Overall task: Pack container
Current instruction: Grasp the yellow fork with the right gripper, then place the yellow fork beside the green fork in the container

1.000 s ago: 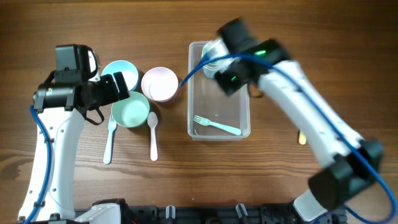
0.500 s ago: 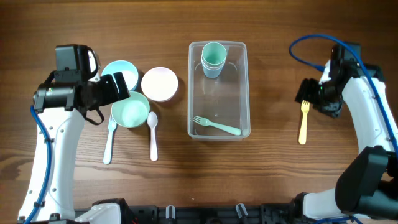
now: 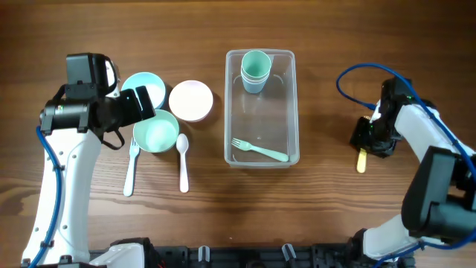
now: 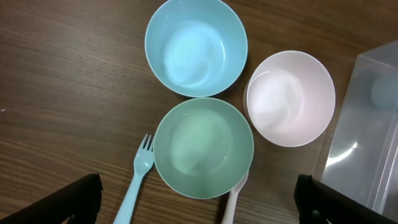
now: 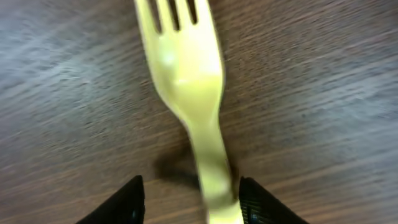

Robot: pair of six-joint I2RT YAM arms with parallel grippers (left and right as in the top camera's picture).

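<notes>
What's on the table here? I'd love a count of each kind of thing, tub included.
Bowls: 3 (blue bowl, pink bowl, green bowl)
Cups: 2 (stacked cups inside the container)
Forks: 3 (green fork, yellow fork, blue fork)
Spoons: 1 (white spoon)
Containers: 1
Total: 10

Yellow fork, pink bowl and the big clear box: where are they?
yellow fork (image 5: 185, 74): right wrist view, wide part below the tines.
pink bowl (image 4: 290, 98): left wrist view, inside middle.
container (image 3: 262, 119): overhead view, bare floor.
</notes>
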